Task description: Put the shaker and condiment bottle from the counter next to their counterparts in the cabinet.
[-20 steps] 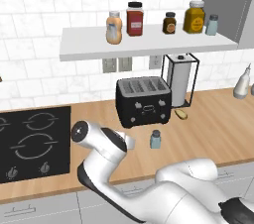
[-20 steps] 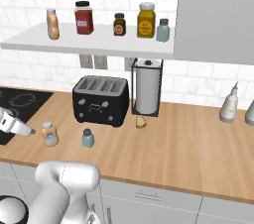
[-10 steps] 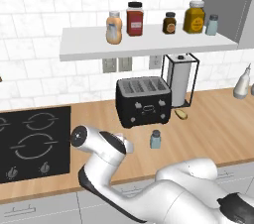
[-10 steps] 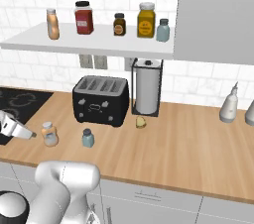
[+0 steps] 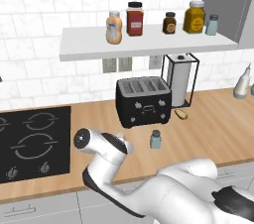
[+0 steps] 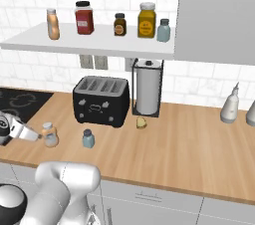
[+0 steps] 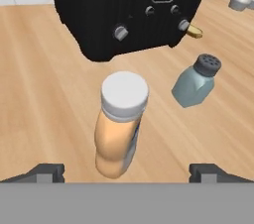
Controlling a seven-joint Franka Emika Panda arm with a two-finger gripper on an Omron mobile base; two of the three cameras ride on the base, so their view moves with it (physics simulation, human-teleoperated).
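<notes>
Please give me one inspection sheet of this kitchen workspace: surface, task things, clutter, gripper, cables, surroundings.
Surface: wooden counter.
Job's things: condiment bottle and shaker upright on counter, apart; matching bottle and matching shaker on the shelf.
Clutter: toaster, paper towel holder, red jar.
Gripper: open, fingers just short of the bottle, not gripping.
Cables: nothing seen.
Surroundings: tiled wall, stove.
</notes>
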